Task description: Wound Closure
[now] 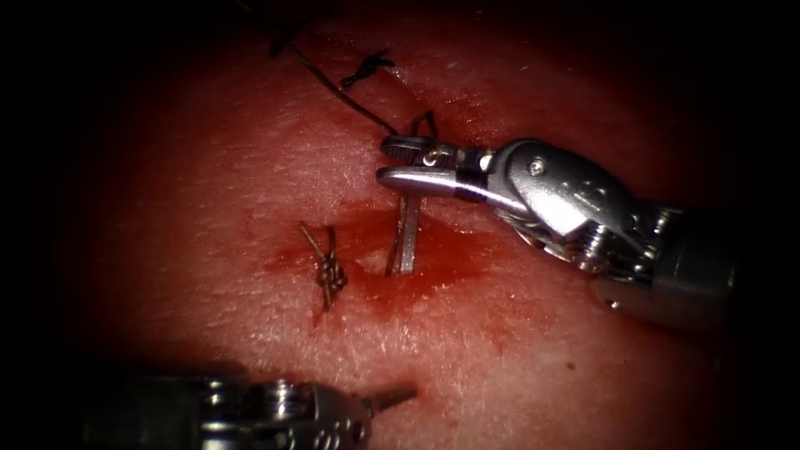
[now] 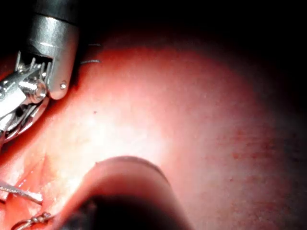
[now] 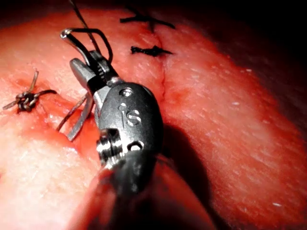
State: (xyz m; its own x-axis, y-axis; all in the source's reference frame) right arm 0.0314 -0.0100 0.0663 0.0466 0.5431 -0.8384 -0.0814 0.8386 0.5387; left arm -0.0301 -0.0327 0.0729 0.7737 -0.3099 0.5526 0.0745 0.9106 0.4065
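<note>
Your right tool has its jaws open around needle near its blunt end, point buried in cut; left tool idle, clenched, grasping nothing.

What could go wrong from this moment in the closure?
The right arm's silver tool has its jaws open around the curved steel needle near its thread end, the other end in the red tissue: it could twist and tear there. The dark thread loops beside the jaws and might snag.

The right pincer reaches in level with its jaws open; the left pincer lies low, jaws closed
</note>
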